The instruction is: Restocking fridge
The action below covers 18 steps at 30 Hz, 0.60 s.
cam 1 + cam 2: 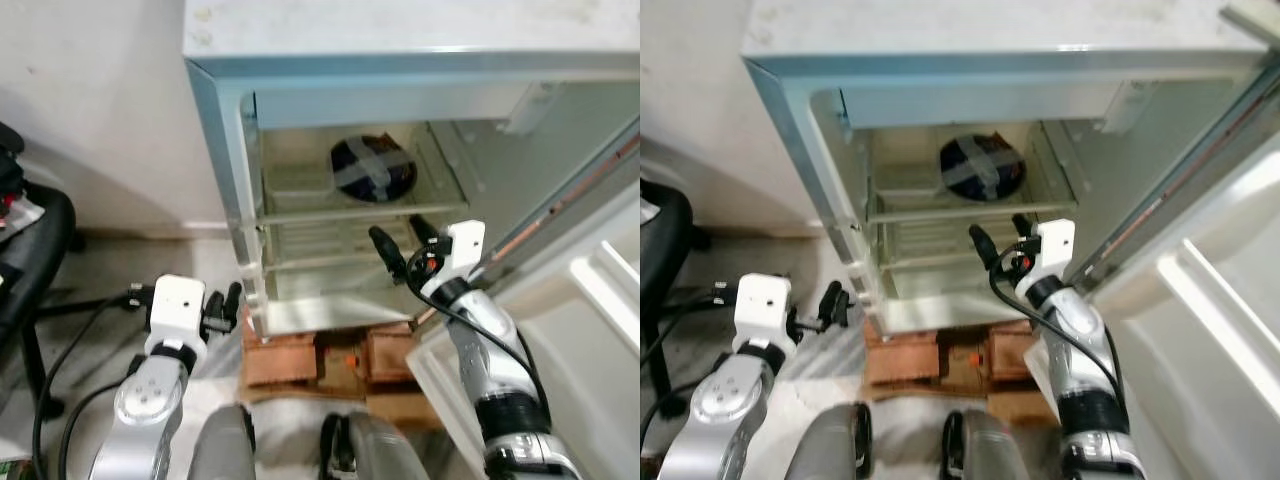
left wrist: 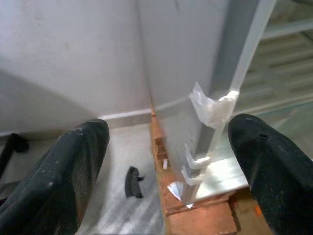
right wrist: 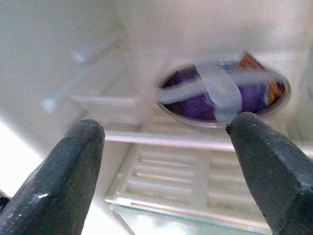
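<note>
The small fridge (image 1: 400,60) stands open before me. A round bowl (image 1: 373,168) with purple contents and a cross of grey tape over it rests on the upper shelf (image 1: 300,212). My right gripper (image 1: 398,240) is open and empty just in front of the fridge opening, a little below the bowl (image 3: 222,93) and pointing up at it. The left gripper (image 1: 222,310) is low by the fridge's left front corner (image 2: 215,127), also open with nothing between its fingers.
The fridge door (image 1: 600,300) is swung open on my right, close to the right arm. Reddish bricks (image 1: 290,355) prop the fridge off the floor. A black chair (image 1: 30,250) and cables (image 1: 70,340) are at the left. A white wall is behind.
</note>
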Available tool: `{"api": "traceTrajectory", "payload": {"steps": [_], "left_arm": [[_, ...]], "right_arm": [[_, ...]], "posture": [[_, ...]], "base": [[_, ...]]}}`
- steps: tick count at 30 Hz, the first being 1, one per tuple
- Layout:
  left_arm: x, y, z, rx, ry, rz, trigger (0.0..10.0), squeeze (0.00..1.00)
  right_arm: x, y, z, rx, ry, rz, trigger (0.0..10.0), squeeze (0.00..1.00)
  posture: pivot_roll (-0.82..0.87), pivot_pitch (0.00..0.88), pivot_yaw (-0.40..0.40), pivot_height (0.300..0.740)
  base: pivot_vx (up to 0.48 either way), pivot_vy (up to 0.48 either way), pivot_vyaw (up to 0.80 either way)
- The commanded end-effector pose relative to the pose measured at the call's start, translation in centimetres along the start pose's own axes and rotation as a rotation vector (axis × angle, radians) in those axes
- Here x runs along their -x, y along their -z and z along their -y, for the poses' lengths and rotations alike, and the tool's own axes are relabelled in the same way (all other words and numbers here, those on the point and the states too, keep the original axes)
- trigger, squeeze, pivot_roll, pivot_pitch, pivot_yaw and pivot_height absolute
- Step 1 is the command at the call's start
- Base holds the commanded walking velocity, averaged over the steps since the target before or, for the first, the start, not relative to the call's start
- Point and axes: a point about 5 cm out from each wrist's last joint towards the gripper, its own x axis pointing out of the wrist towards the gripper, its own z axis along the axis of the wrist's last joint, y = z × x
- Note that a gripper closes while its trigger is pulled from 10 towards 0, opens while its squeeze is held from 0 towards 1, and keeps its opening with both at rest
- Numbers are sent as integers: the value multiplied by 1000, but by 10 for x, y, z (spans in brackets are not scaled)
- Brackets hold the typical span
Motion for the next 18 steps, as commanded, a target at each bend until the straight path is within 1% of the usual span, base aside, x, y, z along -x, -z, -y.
{"api": "traceTrajectory", "payload": {"steps": [1, 3, 6, 10, 13, 18], "left_arm": [[-1, 1, 0, -7, 6, 3, 10000, 0], [-2, 1, 0, -5, 10, 10, 10000, 0], [-2, 2, 0, -6, 12, 11, 10000, 0], [-3, 4, 0, -7, 16, 10, 10000, 0], [-5, 5, 0, -9, 19, 12, 10000, 0], [-8, 5, 3, -12, 37, 15, 10000, 0]], "right_arm": [[6, -1, -4, 32, 5, -14, 10000, 0], [18, 0, -6, 37, 50, -23, 10000, 0], [28, 4, -8, 36, 88, -36, 10000, 0], [44, 10, -17, 54, 138, -60, 10000, 0], [48, 10, -22, 59, 160, -61, 10000, 0], [49, 9, -24, 71, 175, -63, 10000, 0]], "posture": [[93, 103, -48, 740], [87, 99, -46, 740], [82, 95, -42, 740], [71, 82, -37, 740], [68, 81, -34, 740], [55, 78, -26, 740]], "base": [[0, 0, 0], [0, 0, 0], [0, 0, 0], [0, 0, 0], [0, 0, 0], [-296, 0, 0]]}}
